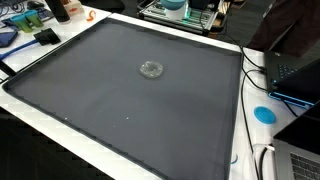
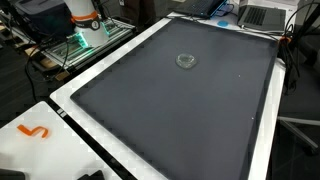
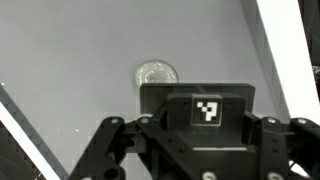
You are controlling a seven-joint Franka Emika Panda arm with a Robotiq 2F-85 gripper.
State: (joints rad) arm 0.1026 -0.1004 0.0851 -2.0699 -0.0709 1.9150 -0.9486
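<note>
Currently I am looking down through the wrist camera at a small clear round dish [image 3: 157, 74] lying flat on a dark grey mat [image 3: 70, 60]. The dish sits just above a black plate with a square marker tag [image 3: 207, 109] at the bottom of that view. The linkage arms of the jaws spread out to either side of the plate. The jaws are about half open; nothing shows in their hold. In both exterior views the dish [image 1: 151, 69] [image 2: 186, 61] lies alone near the middle of the mat, well apart from its edges, and only the foot of the arm shows. The mat covers most of a white worktop [image 2: 70, 150]. An orange hook-shaped piece [image 2: 35, 131] lies on a bare white corner, and a blue disc [image 1: 264, 114] lies beside the mat. I judge this to be the approach, with the dish untouched. The next move calls for centring over the dish, coming straight down, and closing gently on its thin rim, which may slip
</note>
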